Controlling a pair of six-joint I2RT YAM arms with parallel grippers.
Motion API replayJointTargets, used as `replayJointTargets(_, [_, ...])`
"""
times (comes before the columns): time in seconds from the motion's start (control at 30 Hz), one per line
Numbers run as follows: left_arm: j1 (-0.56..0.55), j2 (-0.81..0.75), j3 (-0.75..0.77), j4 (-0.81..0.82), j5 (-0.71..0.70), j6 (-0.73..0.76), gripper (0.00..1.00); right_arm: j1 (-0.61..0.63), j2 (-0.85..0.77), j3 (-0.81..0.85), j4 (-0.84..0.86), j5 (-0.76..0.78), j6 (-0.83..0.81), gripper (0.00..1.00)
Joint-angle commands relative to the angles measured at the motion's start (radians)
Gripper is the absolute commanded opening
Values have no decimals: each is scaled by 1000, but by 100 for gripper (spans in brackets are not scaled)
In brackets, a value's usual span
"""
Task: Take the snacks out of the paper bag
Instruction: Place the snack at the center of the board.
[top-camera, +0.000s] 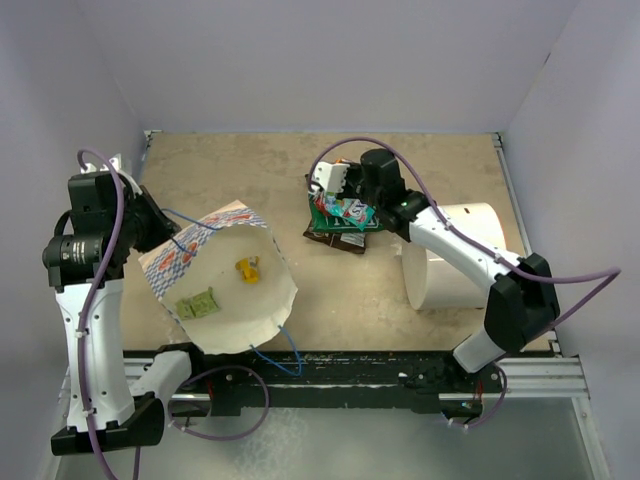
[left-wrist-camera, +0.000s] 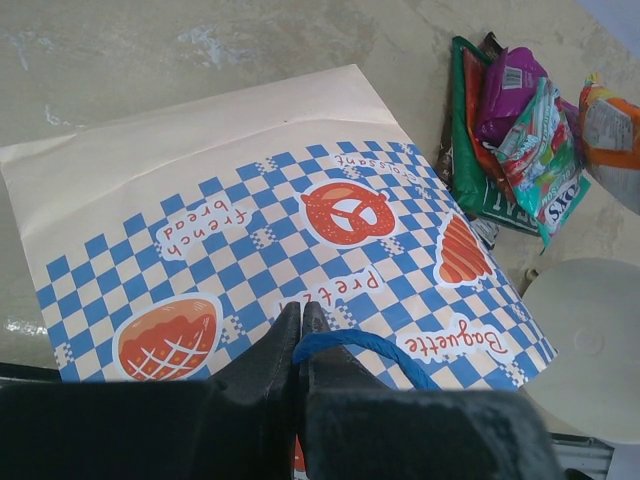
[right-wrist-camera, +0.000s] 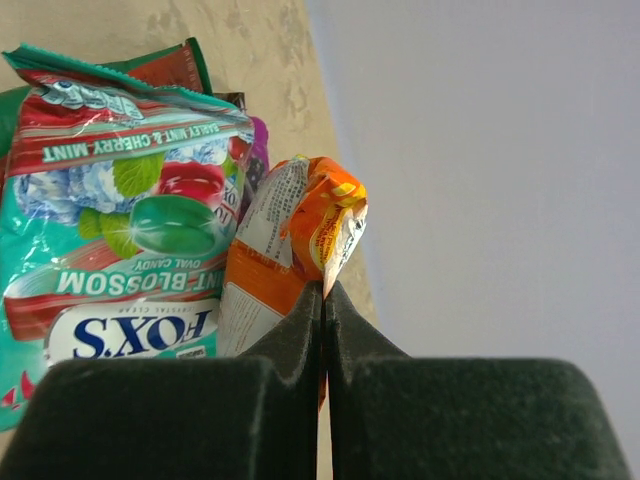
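Left wrist view: the left fingers (left-wrist-camera: 298, 335) are clenched tight at the edge of the paper bag (left-wrist-camera: 250, 230), and its thin blue string handle (left-wrist-camera: 350, 345) loops out from their tips to the right. Beyond the tips the bag's smooth flat side spreads wide, with blue checks and orange bread pictures.

From above, the bag tilts. Its rim sits by the left fingers, and its round open mouth faces up. A yellow packet (top-camera: 247, 270) and a green packet (top-camera: 198, 303) lie inside on the white paper.

The right fingers (right-wrist-camera: 322, 290) pinch a crinkled, glossy orange packet (right-wrist-camera: 310, 225), which stands up from their tips. Just left of it lies a flat teal packet (right-wrist-camera: 110, 230), overlapping a purple packet (right-wrist-camera: 258, 135) and a dark green packet (right-wrist-camera: 195, 55). This pile rests outside the bag on the mottled beige surface (top-camera: 250, 170). A bare wall fills the space to the right of these fingers.

A plain white cylinder (top-camera: 455, 260) lies on its side near the pile. Bare surface stretches beyond the bag and the pile.
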Motion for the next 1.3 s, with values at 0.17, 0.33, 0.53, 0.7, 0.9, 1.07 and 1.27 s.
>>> replayJointTargets(0.17, [-5,-19,44,-13,-11,2,0,6,0,72,108,10,-80,0])
replayJointTargets(0.33, [-5,-15,46,-10,-10,1,0,24,21,58,104,-10,-83,0])
replayJointTargets(0.53, [-5,-11,47,-8,-10,2,0,57,42,35,108,10,-95,0])
replayJointTargets(0.7, [-5,-5,50,-6,-8,6,0,95,55,28,86,46,-90,0])
replayJointTargets(0.9, [-5,2,51,-3,-8,10,0,130,56,-9,72,54,-19,0])
replayJointTargets(1.07, [-5,3,48,-4,-5,11,0,131,63,-48,75,61,35,0])
replayJointTargets(1.27, [-5,-6,44,-9,-1,10,0,130,93,-62,66,25,76,8])
